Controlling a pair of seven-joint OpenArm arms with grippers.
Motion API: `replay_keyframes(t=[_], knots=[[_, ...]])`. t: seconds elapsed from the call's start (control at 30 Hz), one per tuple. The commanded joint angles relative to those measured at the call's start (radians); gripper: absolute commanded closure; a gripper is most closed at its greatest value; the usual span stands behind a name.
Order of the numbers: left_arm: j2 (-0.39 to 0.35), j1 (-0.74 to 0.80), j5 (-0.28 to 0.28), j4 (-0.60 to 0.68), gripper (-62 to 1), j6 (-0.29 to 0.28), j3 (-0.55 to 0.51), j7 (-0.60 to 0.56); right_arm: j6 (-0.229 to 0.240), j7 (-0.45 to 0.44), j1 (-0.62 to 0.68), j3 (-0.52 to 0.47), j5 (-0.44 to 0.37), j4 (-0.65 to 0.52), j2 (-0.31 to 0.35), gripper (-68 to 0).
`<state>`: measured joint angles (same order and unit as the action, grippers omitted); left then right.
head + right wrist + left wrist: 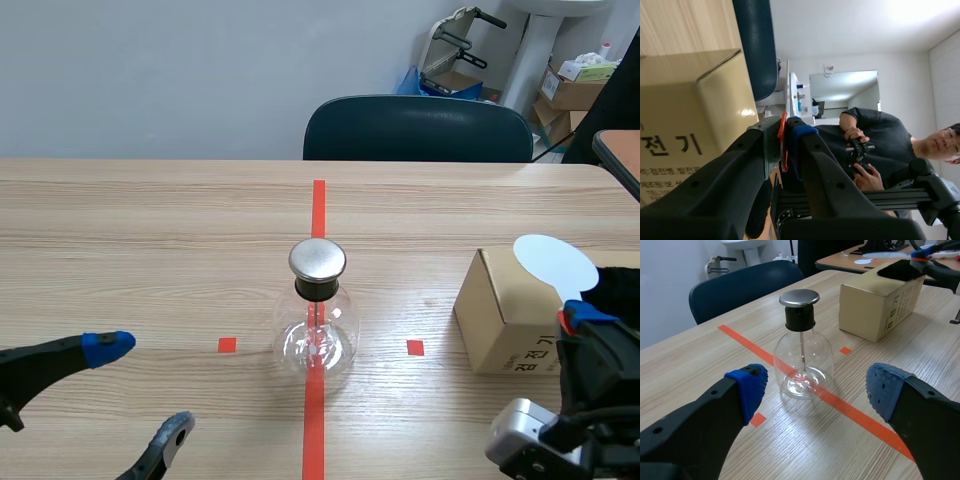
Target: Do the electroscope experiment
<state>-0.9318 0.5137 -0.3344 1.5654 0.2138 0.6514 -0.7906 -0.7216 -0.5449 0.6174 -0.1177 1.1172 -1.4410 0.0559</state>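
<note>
- The left gripper [144, 388] is held low over the near table [150, 230] with its fingers spread wide and nothing between them. Its arm is cut off at the edge of the scene view.
- The right gripper [786, 135] is clamped on a thin orange-red stem [782, 150]. This stem carries a white disc [553, 262], which is seen only edge-on from the right wrist.
- The flask [316, 335] stands upright on the red tape line [318, 205], ahead of the left gripper and apart from it. It is closed by a metal cap [317, 259].
- What hangs at the foot of its inner rod [802, 347] cannot be told from the tape behind the glass.
- The cardboard box [505, 310] is partly hidden by the right arm, and its print is cut off.
- Only the back of the chair [418, 128] is shown past the far edge.
</note>
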Motion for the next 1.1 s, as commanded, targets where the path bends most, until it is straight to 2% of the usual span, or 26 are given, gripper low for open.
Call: replay_keyframes(t=[0.0,0.13,0.23,0.37,0.5,0.6,0.73,0.93,1.0,1.07], knots=[[-0.012,0.019,0.000,0.028,-46.9,0.023,-0.003,-0.020,-0.061,0.003,-0.023,-0.008,0.018,0.005,-0.001,-2.0],[-0.061,0.074,0.000,0.065,-46.9,0.062,-0.003,-0.098,-0.061,0.003,-0.048,-0.022,0.071,0.068,-0.015,-2.0],[-0.097,0.113,0.001,0.082,-46.9,0.063,-0.003,-0.180,-0.061,0.008,-0.061,-0.022,0.106,0.105,-0.018,-2.0],[-0.114,0.146,0.013,0.086,-46.9,0.061,-0.003,-0.231,-0.061,0.023,-0.061,-0.022,0.150,0.128,-0.018,-2.0],[-0.113,0.157,0.059,0.086,-46.9,0.062,-0.003,-0.238,-0.061,0.053,-0.061,-0.030,0.179,0.136,-0.018,-2.0],[-0.114,0.157,0.062,0.086,-46.9,0.073,-0.003,-0.236,-0.061,0.057,-0.061,-0.030,0.179,0.136,-0.017,-2.0],[-0.113,0.156,0.093,0.086,-46.9,0.096,-0.003,-0.230,-0.061,0.057,-0.061,-0.030,0.178,0.136,-0.017,-2.0],[-0.113,0.156,0.101,0.086,-46.9,0.114,-0.003,-0.230,-0.061,0.084,-0.061,-0.030,0.162,0.136,-0.017,-2.2],[-0.113,0.156,0.115,0.086,-46.9,0.114,-0.003,-0.227,-0.061,0.083,-0.061,-0.030,0.162,0.136,-0.017,-5.6],[-0.113,0.156,0.121,0.086,-46.9,0.114,-0.003,-0.218,-0.061,0.082,-0.061,-0.030,0.162,0.136,-0.017,-13.5]])
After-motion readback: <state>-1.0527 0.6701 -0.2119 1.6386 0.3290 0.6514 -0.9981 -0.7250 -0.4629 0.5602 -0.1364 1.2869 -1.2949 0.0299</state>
